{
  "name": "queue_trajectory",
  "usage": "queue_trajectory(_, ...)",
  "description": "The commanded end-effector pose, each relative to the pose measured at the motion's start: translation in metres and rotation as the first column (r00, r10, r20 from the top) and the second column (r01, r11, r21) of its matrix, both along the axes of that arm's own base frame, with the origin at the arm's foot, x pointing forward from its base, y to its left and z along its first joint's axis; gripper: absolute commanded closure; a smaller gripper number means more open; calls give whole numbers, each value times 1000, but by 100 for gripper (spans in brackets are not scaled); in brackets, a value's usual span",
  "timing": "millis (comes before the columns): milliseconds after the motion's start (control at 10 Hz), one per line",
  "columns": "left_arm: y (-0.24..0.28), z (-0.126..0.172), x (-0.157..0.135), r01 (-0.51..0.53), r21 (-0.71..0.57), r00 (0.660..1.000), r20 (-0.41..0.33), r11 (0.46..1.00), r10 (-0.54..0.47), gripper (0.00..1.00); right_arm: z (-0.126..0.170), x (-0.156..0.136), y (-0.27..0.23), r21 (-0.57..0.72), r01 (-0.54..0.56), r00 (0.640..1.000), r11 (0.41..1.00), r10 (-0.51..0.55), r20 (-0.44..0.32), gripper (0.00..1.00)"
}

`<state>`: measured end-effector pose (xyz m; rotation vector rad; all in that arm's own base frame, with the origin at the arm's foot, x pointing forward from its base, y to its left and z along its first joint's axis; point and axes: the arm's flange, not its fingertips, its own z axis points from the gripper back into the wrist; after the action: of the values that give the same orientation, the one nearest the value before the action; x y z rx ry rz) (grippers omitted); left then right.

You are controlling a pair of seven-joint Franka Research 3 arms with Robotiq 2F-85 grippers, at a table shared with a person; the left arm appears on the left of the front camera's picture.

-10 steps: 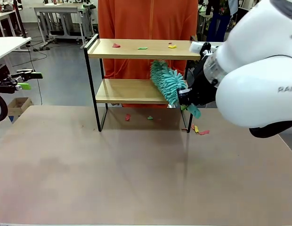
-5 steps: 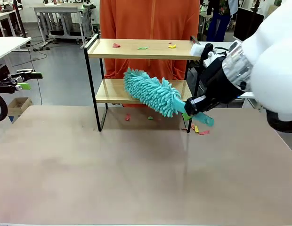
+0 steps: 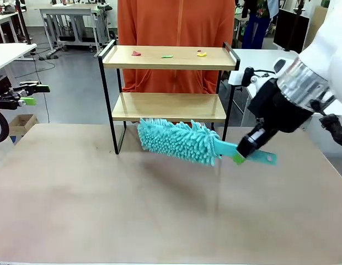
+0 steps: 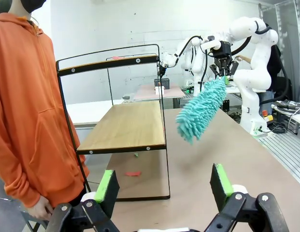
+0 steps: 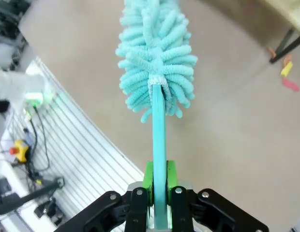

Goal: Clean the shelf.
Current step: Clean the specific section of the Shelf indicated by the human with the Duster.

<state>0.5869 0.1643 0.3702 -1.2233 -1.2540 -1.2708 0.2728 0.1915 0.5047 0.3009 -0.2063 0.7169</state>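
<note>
over the bench (image 3: pixel 132 210) my right tool (image 3: pixel 244 151) clamps the duster (image 3: pixel 176 141) (left tool (image 4: pixel 163 184) gapes empty); swinging low could topple the shelf (image 3: pixel 154 62).

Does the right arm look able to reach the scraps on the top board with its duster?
Probably yes: the scraps lie open on top of the shelf, and the duster in the right gripper hangs just in front.

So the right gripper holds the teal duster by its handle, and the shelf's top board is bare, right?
Not bare: the front view shows three scraps, red, green and yellow, on the top board of the shelf. The right gripper does hold the teal duster by its handle.
</note>
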Motion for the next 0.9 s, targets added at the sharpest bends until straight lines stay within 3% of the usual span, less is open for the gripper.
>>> queue_trajectory(0, 0, 3, -1, 2, 1, 1000, 10, 1000, -2, 0, -31, -34, -43, -67, -48, 999, 997, 46, -27, 87)
queue_trajectory(300, 0, 3, -1, 2, 1, 1000, 10, 1000, -2, 0, -29, -58, -72, -119, -48, 993, 992, 34, -117, 87)
queue_trajectory(600, 0, 3, -1, 2, 1, 1000, 10, 1000, -2, 0, -28, -79, -95, -170, -25, 990, 985, 1, -141, 87)
queue_trajectory(800, 0, 3, -1, 2, 1, 1000, 10, 1000, -2, 0, -28, -70, -98, -156, 14, 987, 988, -39, -154, 87)
